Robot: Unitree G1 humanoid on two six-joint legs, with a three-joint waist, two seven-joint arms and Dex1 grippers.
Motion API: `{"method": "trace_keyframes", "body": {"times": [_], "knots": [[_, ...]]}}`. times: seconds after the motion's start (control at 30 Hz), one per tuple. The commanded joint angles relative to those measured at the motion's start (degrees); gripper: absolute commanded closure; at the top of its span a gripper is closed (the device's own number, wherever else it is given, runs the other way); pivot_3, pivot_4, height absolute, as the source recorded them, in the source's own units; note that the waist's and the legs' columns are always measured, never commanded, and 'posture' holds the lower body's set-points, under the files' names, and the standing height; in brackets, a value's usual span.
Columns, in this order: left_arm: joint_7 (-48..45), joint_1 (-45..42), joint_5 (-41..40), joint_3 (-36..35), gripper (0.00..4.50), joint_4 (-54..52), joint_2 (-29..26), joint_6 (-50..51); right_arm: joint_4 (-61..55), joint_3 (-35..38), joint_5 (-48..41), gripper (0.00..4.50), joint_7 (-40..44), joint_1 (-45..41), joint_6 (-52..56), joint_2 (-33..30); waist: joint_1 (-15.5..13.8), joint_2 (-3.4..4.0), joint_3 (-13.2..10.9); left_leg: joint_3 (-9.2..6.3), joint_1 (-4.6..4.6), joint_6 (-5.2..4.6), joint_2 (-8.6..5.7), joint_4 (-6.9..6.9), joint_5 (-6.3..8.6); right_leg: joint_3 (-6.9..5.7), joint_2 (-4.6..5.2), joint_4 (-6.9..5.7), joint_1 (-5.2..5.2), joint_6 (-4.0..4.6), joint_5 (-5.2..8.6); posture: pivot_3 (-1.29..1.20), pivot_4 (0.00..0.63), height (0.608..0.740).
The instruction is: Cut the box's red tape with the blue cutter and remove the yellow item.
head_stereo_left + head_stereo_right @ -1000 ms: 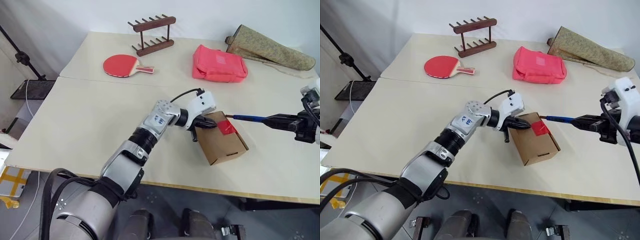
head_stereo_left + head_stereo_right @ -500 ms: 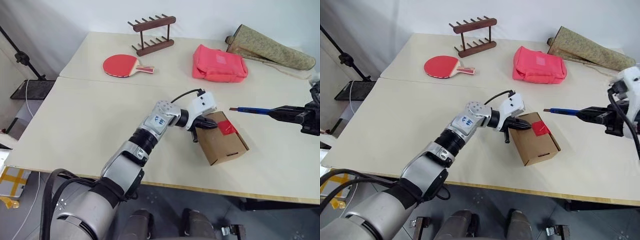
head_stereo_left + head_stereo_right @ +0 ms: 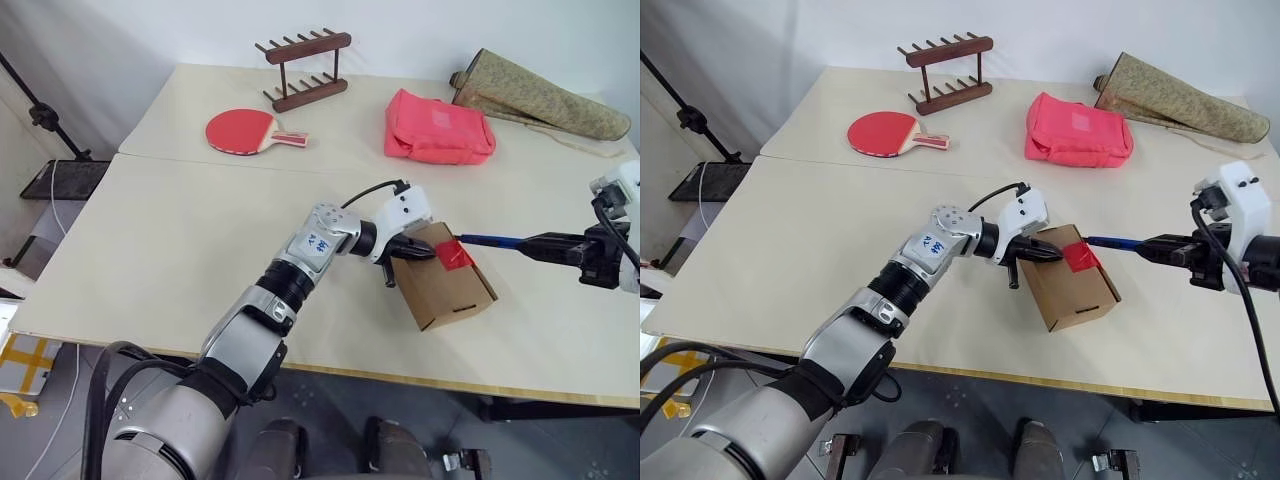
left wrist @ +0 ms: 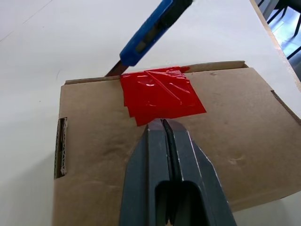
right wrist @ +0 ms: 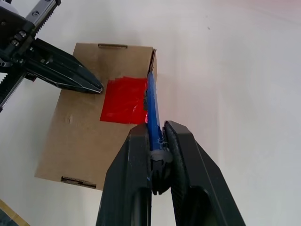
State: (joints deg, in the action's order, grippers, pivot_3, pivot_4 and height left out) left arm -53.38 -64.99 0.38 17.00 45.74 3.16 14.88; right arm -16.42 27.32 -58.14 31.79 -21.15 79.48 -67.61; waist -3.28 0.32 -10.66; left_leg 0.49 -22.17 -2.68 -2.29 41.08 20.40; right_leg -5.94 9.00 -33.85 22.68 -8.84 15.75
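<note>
The brown cardboard box (image 3: 445, 282) lies closed near the table's front right, with the red tape (image 3: 452, 254) across its flap edge. My left gripper (image 3: 428, 251) is shut, its tips pressing on the box top just beside the tape (image 4: 160, 93). My right gripper (image 3: 540, 243) is shut on the blue cutter (image 3: 492, 240), whose tip meets the box edge at the tape. In the right wrist view the blue cutter (image 5: 152, 106) runs along the tape's edge (image 5: 123, 100). The yellow item is by the table's front-left edge.
A pink fabric pouch (image 3: 437, 127) lies behind the box. A red table-tennis paddle (image 3: 247, 130) and a wooden rack (image 3: 305, 68) stand at the back left, and a rolled mat (image 3: 540, 93) at the back right. The table's front edge (image 3: 400, 378) is close to the box.
My right gripper lifted the cutter away from the box half a second ago and has brought it back down, so its tip is at the tape again. The left gripper stayed on the box.
</note>
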Motion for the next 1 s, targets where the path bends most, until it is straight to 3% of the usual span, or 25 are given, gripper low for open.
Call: {"method": "trace_keyframes", "body": {"times": [0.03, 0.5, 1.0], "knots": [[-0.7, 1.6, 2.1, 2.4, 4.50, 1.1, 0.0, 1.8, -1.4, 2.4, 0.1, 4.33, -0.1, -0.9, -0.1, -0.1, 0.0, 0.00, 0.0, 0.00, 0.00, 0.00, 0.00, 0.00, 0.00, 0.00, 0.00, 0.00, 0.00, 0.00, 0.00, 0.00, 0.150, 0.740], [-0.7, 2.0, 2.1, 2.6, 4.50, 0.7, 0.3, 2.1, -0.6, 2.5, -0.4, 4.33, 0.3, -6.2, 1.5, -0.3, 0.0, 0.01, 0.0, 0.00, 0.00, 0.00, -0.01, 0.00, 0.00, 0.00, 0.00, 0.00, 0.00, 0.00, 0.00, 0.00, 0.150, 0.740], [-1.3, 2.4, 2.2, 3.1, 4.50, 0.1, -0.1, 2.2, -0.8, 4.9, 1.4, 4.33, 0.8, -2.8, 0.9, -0.4, 0.0, 0.01, 0.0, 0.00, 0.00, 0.00, -0.03, 0.01, 0.00, 0.00, 0.02, 0.00, 0.00, -0.02, -0.01, 0.00, 0.150, 0.740]]}}
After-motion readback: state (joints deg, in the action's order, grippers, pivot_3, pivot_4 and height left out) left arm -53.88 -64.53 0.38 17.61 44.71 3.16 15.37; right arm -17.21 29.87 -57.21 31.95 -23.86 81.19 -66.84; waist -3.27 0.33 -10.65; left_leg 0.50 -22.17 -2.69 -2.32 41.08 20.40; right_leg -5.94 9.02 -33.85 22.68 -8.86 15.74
